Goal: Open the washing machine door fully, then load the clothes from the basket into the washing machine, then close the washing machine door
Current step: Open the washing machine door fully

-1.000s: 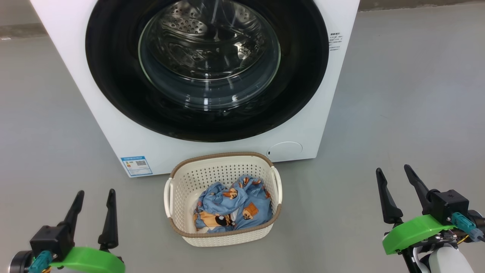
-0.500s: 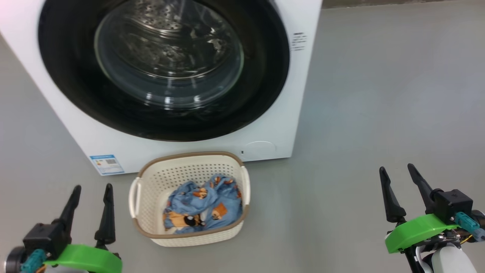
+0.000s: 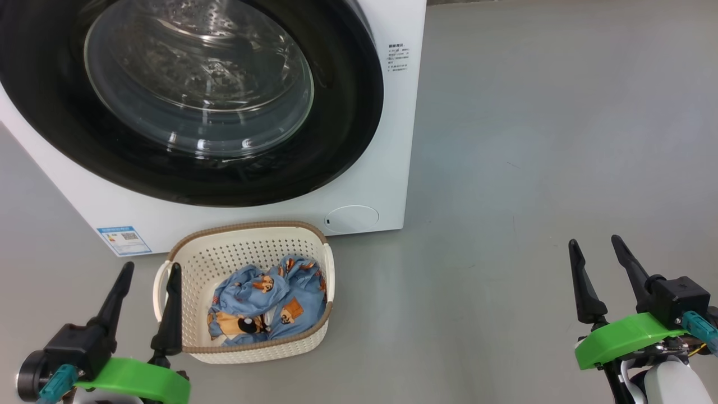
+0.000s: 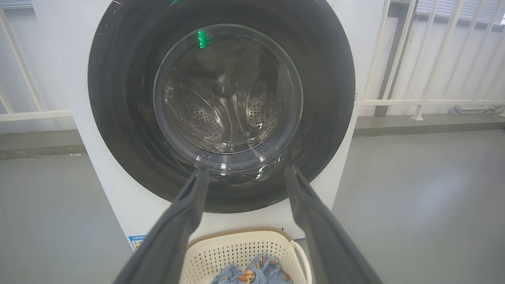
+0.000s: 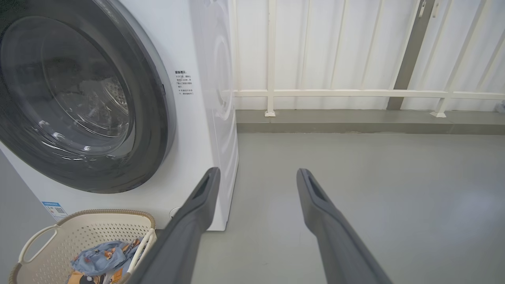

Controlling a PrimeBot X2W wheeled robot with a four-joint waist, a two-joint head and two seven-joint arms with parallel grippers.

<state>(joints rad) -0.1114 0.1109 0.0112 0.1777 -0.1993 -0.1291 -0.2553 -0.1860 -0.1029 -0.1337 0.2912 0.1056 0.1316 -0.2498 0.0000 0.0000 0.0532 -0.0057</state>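
**Status.** The washing machine door (image 3: 196, 90) is shut, flush against the front of the washing machine (image 3: 392, 168), which occupies the 11 o'clock part of the head view. The first step, opening the door, is not yet begun.

**Load.** The basket (image 3: 252, 350) stands on the floor (image 3: 505, 168) just before the machine, at 6 o'clock of the door. The clothes (image 3: 263, 300) lie bunched inside it. This placement likely keeps the lift from basket to drum short.

**Left pincer** (image 3: 152, 269). It hovers at 7 o'clock, jaws wide and empty. Its inner finger is just beside the basket's left handle, and contact cannot be told. By judgement, it is placed for the later pick-up.

**Right pincer** (image 3: 593, 241). It hovers at 4 o'clock, jaws wide and empty, over the floor and well apart from the basket. Its wrist view faces the door's 3 o'clock edge, so this arm is probably the one meant to pull the door
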